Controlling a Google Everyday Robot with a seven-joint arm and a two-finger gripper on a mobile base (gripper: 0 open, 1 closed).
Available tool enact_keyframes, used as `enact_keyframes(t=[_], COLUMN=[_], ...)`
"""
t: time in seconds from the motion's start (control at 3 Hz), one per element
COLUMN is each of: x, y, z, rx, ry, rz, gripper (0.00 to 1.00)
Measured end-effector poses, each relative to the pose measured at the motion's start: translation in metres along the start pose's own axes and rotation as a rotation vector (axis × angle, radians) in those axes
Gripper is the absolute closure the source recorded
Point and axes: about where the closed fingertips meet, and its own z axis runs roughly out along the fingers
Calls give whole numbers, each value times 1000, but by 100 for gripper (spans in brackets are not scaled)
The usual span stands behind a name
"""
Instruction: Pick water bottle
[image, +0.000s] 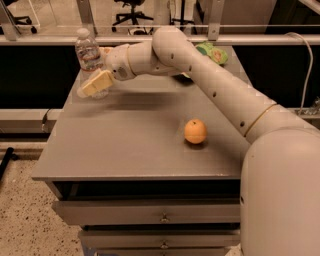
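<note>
The water bottle (87, 50) is clear and ribbed, with a white cap and a white label. It stands upright at the far left corner of the grey table (125, 145). My gripper (94, 70) has reached it from the right and is open. One tan finger (96, 83) lies in front of the bottle's lower part and the other shows just behind it, so the bottle stands between the jaws. The bottle's base shows just below the near finger.
An orange (195, 131) sits right of the table's centre. A green packet (214, 53) lies at the far right edge, partly behind my arm. Drawers (160, 215) are below the tabletop. A rail runs behind the table.
</note>
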Motion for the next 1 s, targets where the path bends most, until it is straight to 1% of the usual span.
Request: enact_keyframes(t=[0.33, 0.67, 1.0], x=[-6, -8, -24], y=[-1, -2, -3], z=[9, 9, 0], rx=[-11, -11, -16], ry=[-47, -68, -130], rz=[29, 39, 44], gripper=[32, 56, 79])
